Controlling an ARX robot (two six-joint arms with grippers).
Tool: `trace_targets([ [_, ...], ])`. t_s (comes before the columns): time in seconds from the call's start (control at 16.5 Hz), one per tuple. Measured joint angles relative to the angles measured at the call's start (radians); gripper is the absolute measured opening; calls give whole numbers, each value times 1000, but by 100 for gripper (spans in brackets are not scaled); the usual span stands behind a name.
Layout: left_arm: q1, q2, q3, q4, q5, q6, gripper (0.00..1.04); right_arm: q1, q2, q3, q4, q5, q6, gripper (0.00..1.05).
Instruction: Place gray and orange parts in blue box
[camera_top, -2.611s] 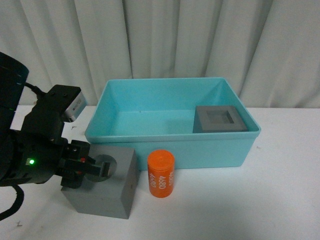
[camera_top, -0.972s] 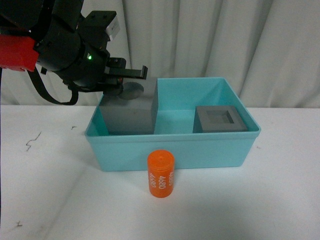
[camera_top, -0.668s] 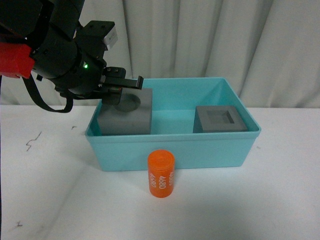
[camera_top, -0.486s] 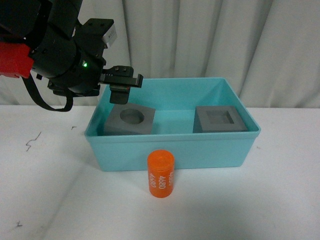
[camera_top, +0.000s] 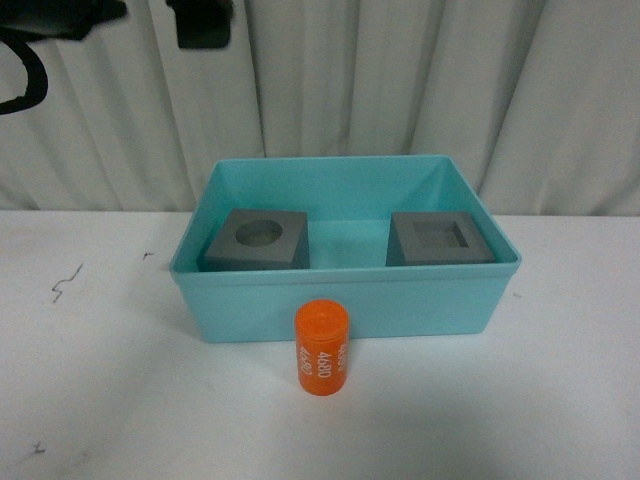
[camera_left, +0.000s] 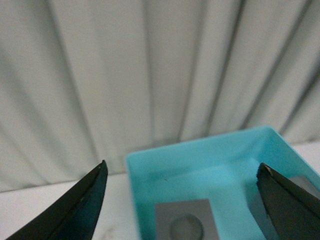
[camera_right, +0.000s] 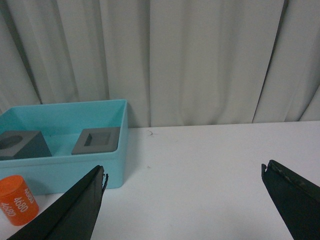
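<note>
Moved: left gripper (camera_left: 181, 167), up and off the blue box (camera_top: 345, 290) since 0.5 s ago; only dark parts of left arm (camera_top: 60, 15) at the top-left edge of the front view.
Round-hole gray cube (camera_top: 258, 241): released, no longer tilted; sits flat in the left half of the box, hole up.
Square-recess gray cube (camera_top: 440, 239): in the right half of the box, recess up, apart from the other cube.
Orange cylinder (camera_top: 321, 349): upright on the white table (camera_top: 520, 400), outside the box, just in front of its front wall, "4680" print toward the camera; contact with the wall cannot be told.
Count: 2 parts in, 1 out.
Left gripper state: fingers spread wide, empty, high above the box's left half.
Right gripper (camera_right: 183, 169): fingers spread wide, empty, over bare table to the right of the box.
Backdrop: white curtain (camera_top: 400, 80).
</note>
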Motion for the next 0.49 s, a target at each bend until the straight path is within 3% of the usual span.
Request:
trace_targets([
  [0.06,11,-80,-154,200,-129,0,78,0,0,0,0,0,0,98],
  [0.49,92,-232,-392,369,-134,0,48,0,0,0,0,0,0,98],
])
